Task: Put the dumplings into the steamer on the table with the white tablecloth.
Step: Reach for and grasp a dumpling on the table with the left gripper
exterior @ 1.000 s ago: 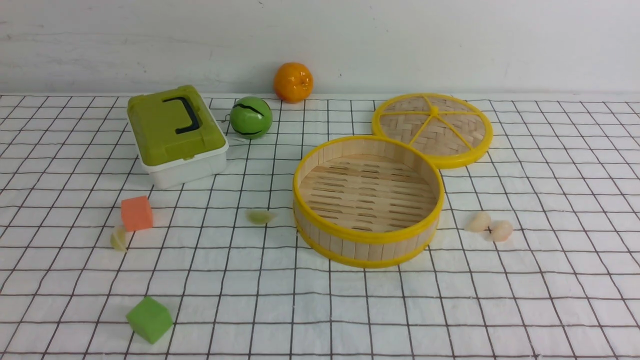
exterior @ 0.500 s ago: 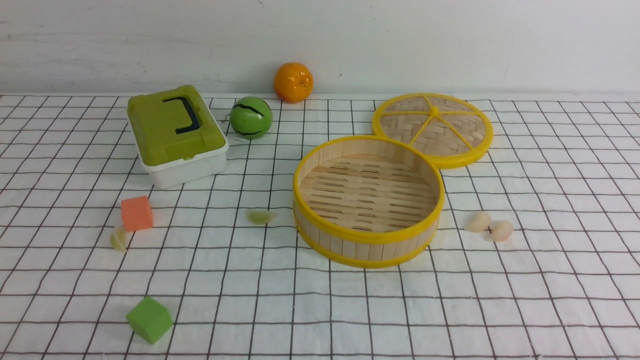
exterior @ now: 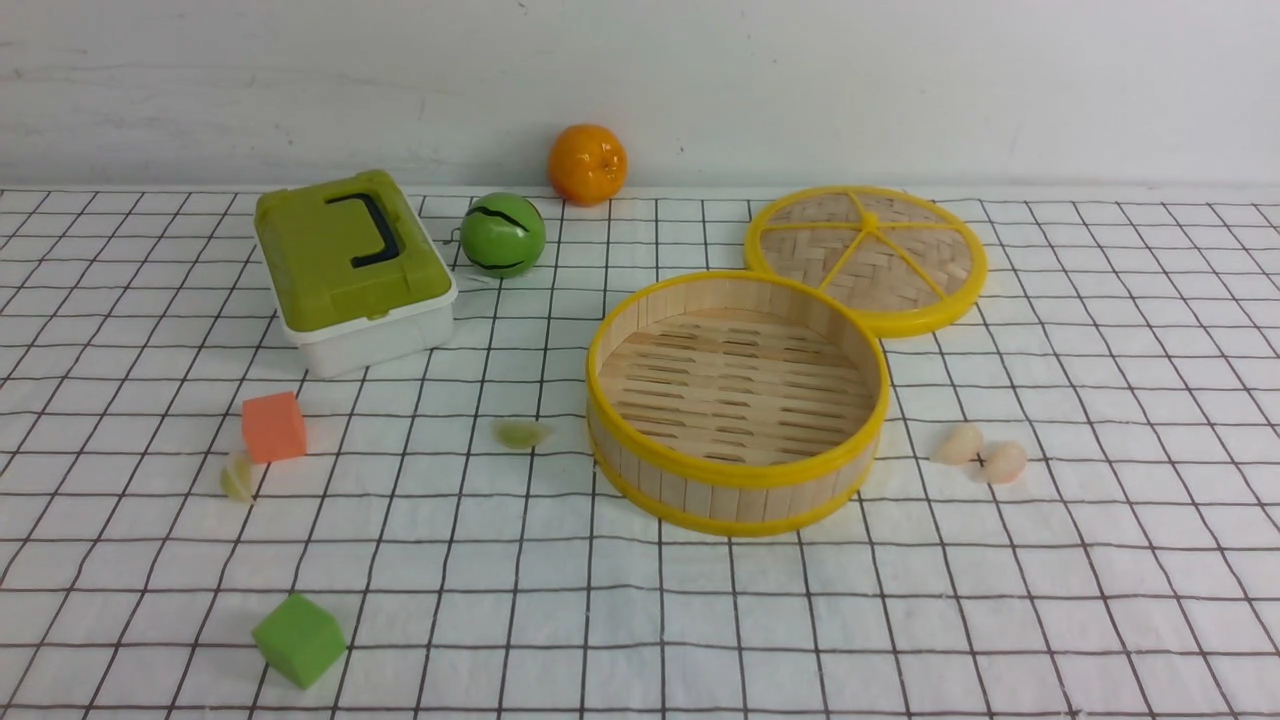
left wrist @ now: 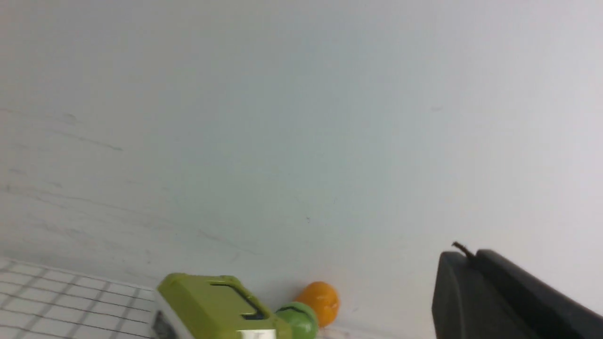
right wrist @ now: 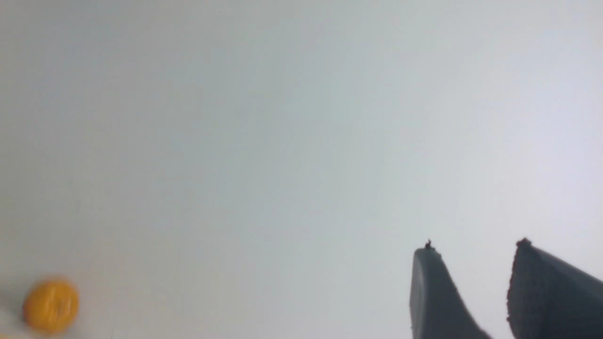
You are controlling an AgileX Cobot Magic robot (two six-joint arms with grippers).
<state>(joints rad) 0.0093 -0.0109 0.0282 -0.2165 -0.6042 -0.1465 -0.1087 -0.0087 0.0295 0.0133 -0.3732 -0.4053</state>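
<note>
The bamboo steamer (exterior: 737, 495) with yellow rims stands empty at the middle of the white grid tablecloth (exterior: 1000, 620). One pale green dumpling (exterior: 520, 433) lies left of it, another (exterior: 237, 478) beside the orange cube. Two whitish-pink dumplings (exterior: 957, 443) (exterior: 1003, 461) lie touching to its right. Neither arm shows in the front view. My left gripper (left wrist: 466, 256) faces the wall, its jaws together and empty. My right gripper (right wrist: 473, 247) faces the wall, its jaws apart and empty.
The woven lid (exterior: 866, 255) lies behind the steamer. A green-lidded box (exterior: 350, 265), a green ball (exterior: 502, 235) and an orange (exterior: 586, 164) stand at the back. An orange cube (exterior: 273, 426) and a green cube (exterior: 298, 638) sit at the left front.
</note>
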